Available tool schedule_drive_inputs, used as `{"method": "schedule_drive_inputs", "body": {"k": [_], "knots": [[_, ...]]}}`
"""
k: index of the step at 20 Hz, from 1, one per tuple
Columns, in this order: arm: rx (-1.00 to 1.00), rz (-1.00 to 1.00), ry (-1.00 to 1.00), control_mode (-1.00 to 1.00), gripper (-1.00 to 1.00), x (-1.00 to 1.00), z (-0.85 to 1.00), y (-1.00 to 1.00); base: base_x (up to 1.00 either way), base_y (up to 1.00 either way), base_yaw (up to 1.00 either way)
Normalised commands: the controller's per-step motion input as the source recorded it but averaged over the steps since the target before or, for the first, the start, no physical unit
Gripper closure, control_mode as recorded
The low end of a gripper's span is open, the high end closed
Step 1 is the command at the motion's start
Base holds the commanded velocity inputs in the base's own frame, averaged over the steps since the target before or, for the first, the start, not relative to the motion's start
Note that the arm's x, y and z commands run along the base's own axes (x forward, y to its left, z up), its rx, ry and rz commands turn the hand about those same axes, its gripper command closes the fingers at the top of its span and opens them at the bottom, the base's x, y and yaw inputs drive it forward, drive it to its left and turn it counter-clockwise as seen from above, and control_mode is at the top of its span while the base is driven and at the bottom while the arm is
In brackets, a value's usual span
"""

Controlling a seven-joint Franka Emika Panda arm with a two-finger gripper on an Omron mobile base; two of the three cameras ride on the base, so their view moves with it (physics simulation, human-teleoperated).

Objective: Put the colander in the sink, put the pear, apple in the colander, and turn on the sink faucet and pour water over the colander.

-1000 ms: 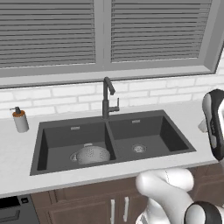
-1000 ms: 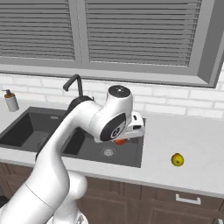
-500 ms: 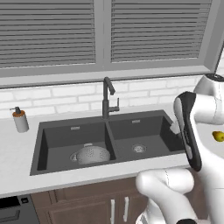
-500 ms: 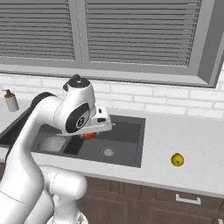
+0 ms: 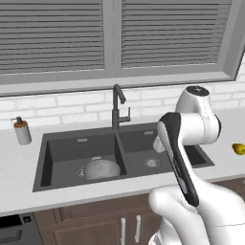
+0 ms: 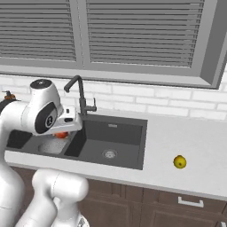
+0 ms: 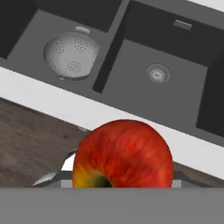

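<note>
Carrying round red apple (image 7: 122,155) clamped in two-finger gripper (image 6: 62,133), w/ perforated silvery metal colander (image 7: 71,53) at 11 o'clock in dark grey double sink (image 7: 144,100); prob. firm, smooth, slippery, so hold across widest girth.

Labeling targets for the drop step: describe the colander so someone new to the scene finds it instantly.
Start at the dark double-basin sink under the window, split by a divider below the faucet. The colander sits on the floor of the left basin. It is the silvery metal bowl dotted with holes; the other basin holds just a round steel drain.
</note>
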Motion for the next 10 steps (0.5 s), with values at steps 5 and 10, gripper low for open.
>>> {"method": "schedule_drive_inputs", "body": {"k": [5,10], "knots": [[0.00,0.00,0.00,-1.00,1.00,0.00,0.00,1.00,0.00,0.00,0.00],[0.00,0.00,0.00,-1.00,1.00,0.01,-0.05,1.00,0.00,0.00,0.00]]}}
